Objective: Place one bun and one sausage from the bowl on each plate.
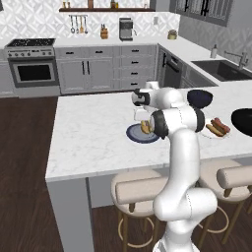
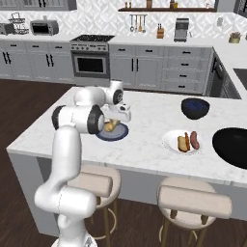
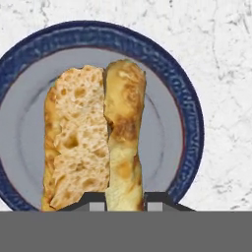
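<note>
On blue plate [image 3: 189, 106]: one bun [image 3: 78, 140], one sausage [image 3: 124, 133], between jaws.

Even, bright, shadowless rendered light; no glare on the marble counter [image 1: 93, 133]. Base views soft and low-resolution, far cabinets slightly blurred. Hand view sharper: bun [image 3: 93, 138] crumb texture crisp, no edge distortion visible.

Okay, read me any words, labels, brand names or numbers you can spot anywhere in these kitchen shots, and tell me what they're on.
No readable text anywhere.
Blue plate and bun: no print or marks.
White plate and black bowl: plain.
Stove, toaster oven and coffee machine: too small to show any label or dial numbers.
</note>
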Tool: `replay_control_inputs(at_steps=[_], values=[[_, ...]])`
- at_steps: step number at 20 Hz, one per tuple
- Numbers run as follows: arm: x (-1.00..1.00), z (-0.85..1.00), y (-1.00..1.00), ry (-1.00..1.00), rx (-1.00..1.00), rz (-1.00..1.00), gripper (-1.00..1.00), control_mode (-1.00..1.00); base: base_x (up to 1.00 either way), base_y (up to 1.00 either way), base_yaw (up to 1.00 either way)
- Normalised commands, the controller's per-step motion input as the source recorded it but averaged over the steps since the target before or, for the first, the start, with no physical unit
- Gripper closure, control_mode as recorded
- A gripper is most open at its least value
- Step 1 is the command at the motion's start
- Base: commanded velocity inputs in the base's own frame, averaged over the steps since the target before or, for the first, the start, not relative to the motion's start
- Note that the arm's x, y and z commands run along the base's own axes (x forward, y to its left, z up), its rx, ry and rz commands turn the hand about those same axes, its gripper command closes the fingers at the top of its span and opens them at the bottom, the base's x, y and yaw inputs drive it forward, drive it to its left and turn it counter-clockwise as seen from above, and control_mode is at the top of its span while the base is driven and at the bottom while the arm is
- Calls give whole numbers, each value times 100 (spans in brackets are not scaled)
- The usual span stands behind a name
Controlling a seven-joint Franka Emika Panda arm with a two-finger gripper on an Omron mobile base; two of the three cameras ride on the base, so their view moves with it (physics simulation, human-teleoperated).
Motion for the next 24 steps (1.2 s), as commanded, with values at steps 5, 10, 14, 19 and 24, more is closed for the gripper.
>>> replay_control_inputs(at_steps=[5,10,14,19,24], values=[[37,-40,-2,0,0,0,100,-100,0,0,0],[1,-3,0,0,0,0,-100,-100,0,0,0],[-21,0,0,0,0,0,-100,-100,0,0,0],[-82,0,0,-3,0,0,-100,-100,0,0,0],[-38,2,0,-36,1,1,-100,-100,0,0,0]])
